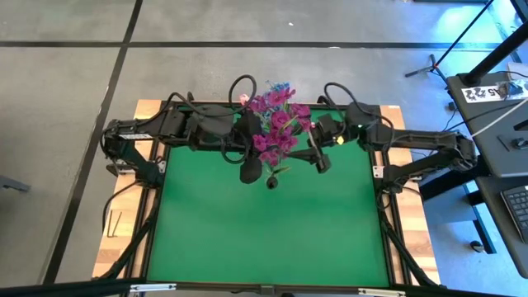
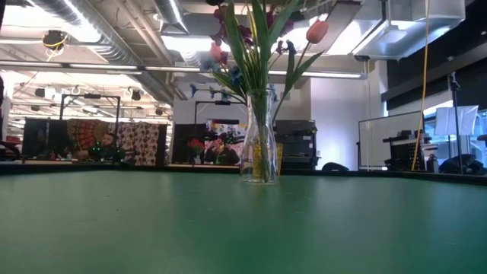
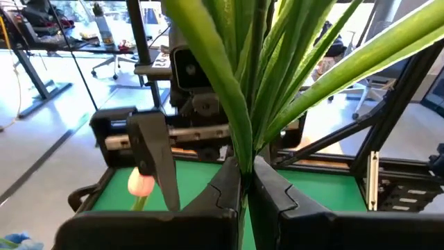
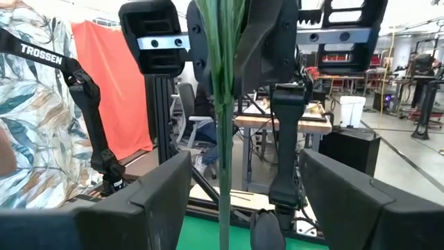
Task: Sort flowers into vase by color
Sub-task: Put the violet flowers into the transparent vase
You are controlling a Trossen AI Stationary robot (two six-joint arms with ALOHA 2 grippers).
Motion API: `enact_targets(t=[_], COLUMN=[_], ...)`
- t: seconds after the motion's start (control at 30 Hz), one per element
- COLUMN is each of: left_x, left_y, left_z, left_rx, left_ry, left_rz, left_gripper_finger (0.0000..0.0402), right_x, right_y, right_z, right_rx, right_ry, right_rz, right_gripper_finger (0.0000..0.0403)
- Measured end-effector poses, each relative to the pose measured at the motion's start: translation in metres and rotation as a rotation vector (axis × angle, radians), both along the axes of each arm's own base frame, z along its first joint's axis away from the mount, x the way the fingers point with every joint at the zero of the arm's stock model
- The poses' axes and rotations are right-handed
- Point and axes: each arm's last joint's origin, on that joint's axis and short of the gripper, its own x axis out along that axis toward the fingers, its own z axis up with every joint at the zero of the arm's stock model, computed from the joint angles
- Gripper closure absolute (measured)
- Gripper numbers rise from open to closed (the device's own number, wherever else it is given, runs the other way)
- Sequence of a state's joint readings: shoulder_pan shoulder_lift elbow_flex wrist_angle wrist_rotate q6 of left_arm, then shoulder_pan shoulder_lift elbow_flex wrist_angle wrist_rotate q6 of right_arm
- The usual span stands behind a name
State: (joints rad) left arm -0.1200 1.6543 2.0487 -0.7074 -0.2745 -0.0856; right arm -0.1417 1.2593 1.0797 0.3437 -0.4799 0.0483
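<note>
A clear glass vase (image 2: 259, 148) stands upright on the green mat (image 1: 264, 231) toward the table's far side. It holds long green stems with magenta sprays (image 1: 279, 125), blue sprays (image 2: 228, 76) and a pink tulip bud (image 2: 317, 30). My left gripper (image 3: 244, 186) comes in from the table's left and is shut on the bunch of green stems (image 3: 243, 104) above the vase. My right gripper (image 4: 236, 201) faces it from the right, part open, with a green stem (image 4: 223, 139) standing between its fingers or just ahead of them. Neither gripper shows in the low view. My left gripper pinches the bunch's green stems and leaves (image 3: 244, 163) between its two fingers, above the vase's mouth. The fingers come level from the table's left and lie across the upright stems. The stems stand upright with their lower ends in the vase (image 2: 262, 164).
The green mat lies bare on the near side of the vase (image 1: 264, 239). Wooden borders (image 1: 115, 247) and black frame rails edge the table. A second pink bud (image 3: 141, 184) shows low beside my right gripper's finger in the left wrist view.
</note>
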Motion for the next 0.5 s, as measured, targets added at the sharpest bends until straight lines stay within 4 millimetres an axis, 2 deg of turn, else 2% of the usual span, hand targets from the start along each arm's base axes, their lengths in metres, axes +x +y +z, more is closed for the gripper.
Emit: enact_targets(t=[0.13, 0.23, 0.5], left_x=[0.000, 0.000, 0.000], left_y=[0.000, 0.000, 0.000], left_z=[0.000, 0.000, -0.001], left_rx=[0.004, 0.011, 0.013], left_ry=[0.000, 0.007, 0.009], left_rz=[0.000, -0.002, 0.002], left_gripper_finger=[0.0396, 0.0396, 0.0396], right_x=[0.010, 0.013, 0.013], right_y=[0.002, 0.003, 0.003], right_z=[-0.003, -0.003, -0.004], right_rx=[0.004, 0.007, 0.009], right_ry=[0.019, 0.021, 0.026], right_rz=[0.003, -0.014, -0.020], right_gripper_finger=[0.0143, 0.0168, 0.0291])
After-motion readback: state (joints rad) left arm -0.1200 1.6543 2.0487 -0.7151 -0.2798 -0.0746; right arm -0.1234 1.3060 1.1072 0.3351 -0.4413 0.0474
